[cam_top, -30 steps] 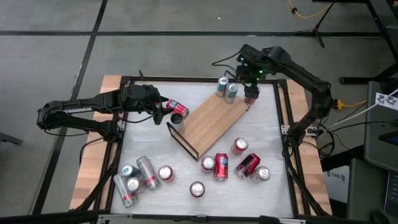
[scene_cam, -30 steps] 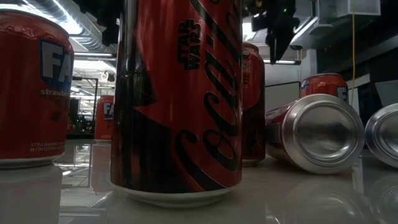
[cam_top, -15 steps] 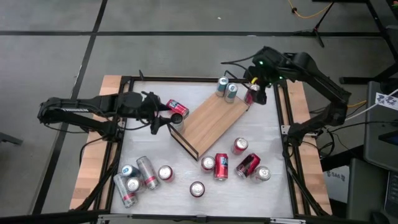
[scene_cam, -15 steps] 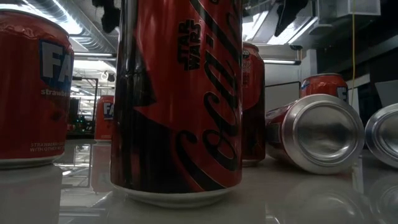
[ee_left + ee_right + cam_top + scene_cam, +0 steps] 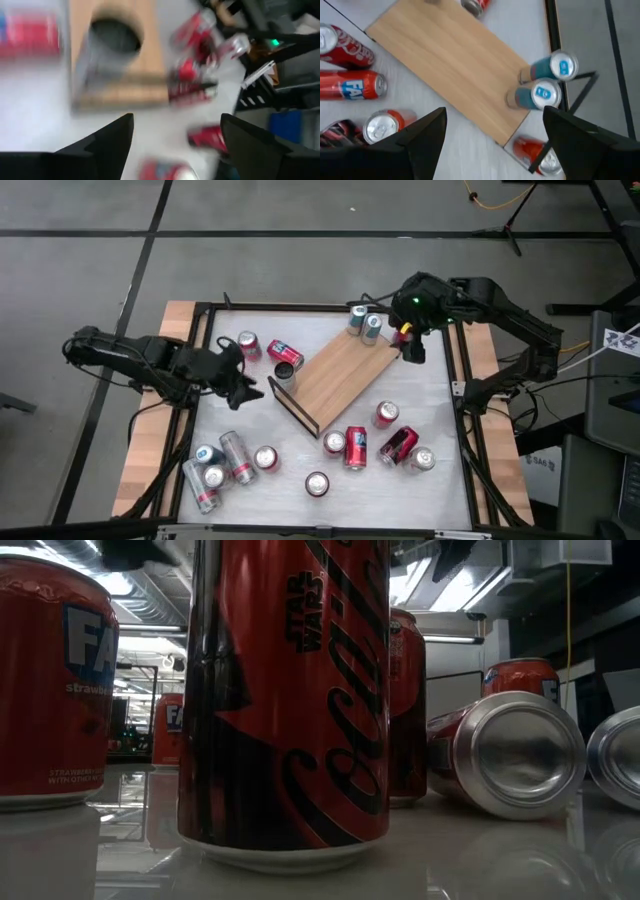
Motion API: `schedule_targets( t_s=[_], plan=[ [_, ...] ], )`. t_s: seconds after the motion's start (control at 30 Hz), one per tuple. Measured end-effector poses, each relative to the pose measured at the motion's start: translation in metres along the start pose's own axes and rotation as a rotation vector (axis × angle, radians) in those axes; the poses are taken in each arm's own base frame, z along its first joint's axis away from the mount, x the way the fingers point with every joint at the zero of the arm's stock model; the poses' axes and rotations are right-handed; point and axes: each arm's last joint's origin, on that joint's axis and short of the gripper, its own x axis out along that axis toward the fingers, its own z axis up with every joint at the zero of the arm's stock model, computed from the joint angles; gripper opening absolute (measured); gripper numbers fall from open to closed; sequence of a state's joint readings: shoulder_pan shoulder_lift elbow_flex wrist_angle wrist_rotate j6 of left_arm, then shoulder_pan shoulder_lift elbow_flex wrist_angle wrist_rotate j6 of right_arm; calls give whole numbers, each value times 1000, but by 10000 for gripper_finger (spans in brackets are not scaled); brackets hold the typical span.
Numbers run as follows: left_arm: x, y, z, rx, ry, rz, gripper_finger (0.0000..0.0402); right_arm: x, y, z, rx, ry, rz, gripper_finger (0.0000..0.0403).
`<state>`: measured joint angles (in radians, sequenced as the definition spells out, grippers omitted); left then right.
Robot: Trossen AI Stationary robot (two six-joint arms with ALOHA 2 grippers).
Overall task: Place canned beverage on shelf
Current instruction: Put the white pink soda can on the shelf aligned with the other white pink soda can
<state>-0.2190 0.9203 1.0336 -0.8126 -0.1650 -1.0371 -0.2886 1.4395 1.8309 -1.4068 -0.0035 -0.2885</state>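
The light-wood shelf (image 5: 338,375) lies slantwise at mid-table. Two blue-topped cans (image 5: 365,321) stand on its far end, and they also show in the right wrist view (image 5: 541,95). A silvery can (image 5: 283,376) stands at its left end. One red can stands and another lies on the table just left of it. My left gripper (image 5: 245,387) hovers open near the shelf's left end, with nothing between its fingers (image 5: 175,120). My right gripper (image 5: 412,348) hovers open above the shelf's far right corner (image 5: 495,112). A red can (image 5: 540,156) stands on the table by that corner.
Several more cans stand or lie along the table's near part, at the left (image 5: 222,463) and the right (image 5: 372,442). A black frame (image 5: 456,360) borders the tabletop. In the low view a tall red cola can (image 5: 285,700) fills the foreground.
My left gripper has drawn back from the red cans toward the table's near left, rising a little and rolling about its axis. My right gripper has risen and swung a little toward the table's near edge. Both stay open. No can has moved.
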Motion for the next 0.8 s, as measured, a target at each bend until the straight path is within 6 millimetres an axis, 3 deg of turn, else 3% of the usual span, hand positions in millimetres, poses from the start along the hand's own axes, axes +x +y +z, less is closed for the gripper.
schedule_targets(
  t_s=[0.17, 0.33, 0.8],
  plan=[
    [1, 5, -19, -414, 280, 88, 293, 0, -1, 3, -4, -33, -9, 321],
    [12, 4, -33, -659, 508, 231, 293, 1, -2, 7, -3, -59, -26, 321],
    [66, 3, -50, -780, 667, 565, 293, 1, -3, 8, -5, -66, -32, 321]
  ],
)
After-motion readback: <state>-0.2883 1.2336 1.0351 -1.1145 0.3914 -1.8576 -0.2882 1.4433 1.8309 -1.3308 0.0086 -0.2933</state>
